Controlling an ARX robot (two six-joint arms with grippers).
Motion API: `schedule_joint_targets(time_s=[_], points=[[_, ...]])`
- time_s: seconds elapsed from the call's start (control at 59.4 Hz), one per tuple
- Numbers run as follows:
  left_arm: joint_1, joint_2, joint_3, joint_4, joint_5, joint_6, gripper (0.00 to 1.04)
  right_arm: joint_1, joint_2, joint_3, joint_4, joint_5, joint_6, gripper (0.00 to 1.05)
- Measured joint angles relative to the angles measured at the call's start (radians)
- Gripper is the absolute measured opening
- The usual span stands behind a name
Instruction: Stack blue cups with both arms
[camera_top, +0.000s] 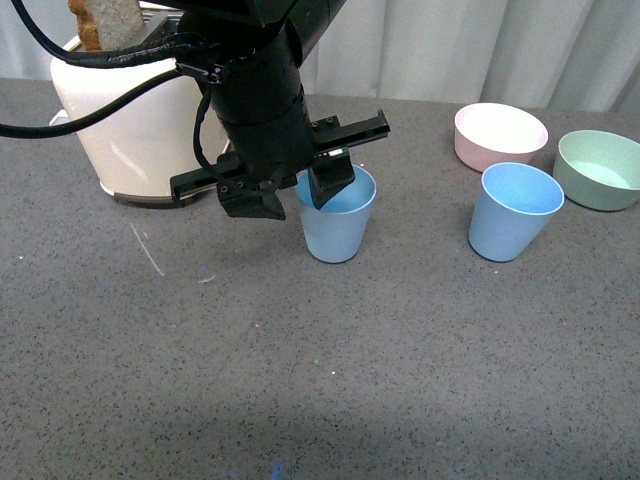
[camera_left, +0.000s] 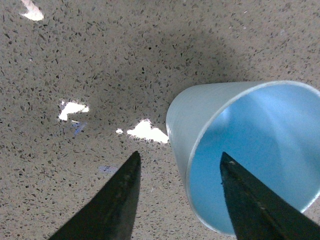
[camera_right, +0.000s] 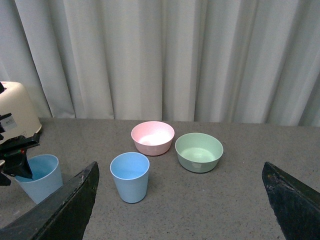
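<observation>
On the counter (camera_top: 300, 380), I am straddling the rim of the left blue cup (camera_top: 338, 238) with the left fingers (camera_left: 117, 200), open and gripping nothing; the right fingers (camera_right: 65, 210) are gaping empty. I am judging the plastic light and slick, so I am planning a gentle pinch on the wall.

Light blue cups (camera_top: 338, 232), pink bowl (camera_top: 500, 135), green bowl (camera_top: 598, 170) and cream toaster (camera_top: 110, 150) stand on speckled grey table (camera_top: 300, 380).

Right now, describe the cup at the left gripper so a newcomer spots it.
Start at the white toaster, rear left. Just right of it stands a light blue cup with the left gripper astride its rim. The other blue cup sits untouched by the pink bowl and green bowl.
</observation>
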Motion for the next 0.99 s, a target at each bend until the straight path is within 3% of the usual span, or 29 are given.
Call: schedule_joint_targets(time_s=[0.303,0.37,0.421,0.488,0.572,0.673,0.825,0.993], points=[[0.007,-0.124,-0.054,0.074,-0.013,0.039,0.99,0.0,0.0,0.0,0.0,0.0,0.0,0.95],[0.006,-0.158,-0.183,0.365,-0.184,0.179,0.9,0.0,0.0,0.0,0.0,0.0,0.0,0.95],[0.019,-0.202,-0.374,0.695,-0.304,0.335,0.8,0.0,0.0,0.0,0.0,0.0,0.0,0.95],[0.068,-0.27,-0.647,1.172,-0.304,0.534,0.64,0.0,0.0,0.0,0.0,0.001,0.0,0.95],[0.117,-0.369,-0.821,1.51,-0.274,0.621,0.48,0.0,0.0,0.0,0.0,0.0,0.0,0.95],[0.16,-0.491,-0.933,1.606,-0.242,0.655,0.33,0.0,0.0,0.0,0.0,-0.001,0.0,0.95],[0.22,-0.613,-1.114,1.62,-0.179,0.676,0.05,0.0,0.0,0.0,0.0,0.0,0.0,0.95],[0.271,-0.762,-1.244,1.608,-0.121,0.686,0.04,0.0,0.0,0.0,0.0,0.0,0.0,0.95]])
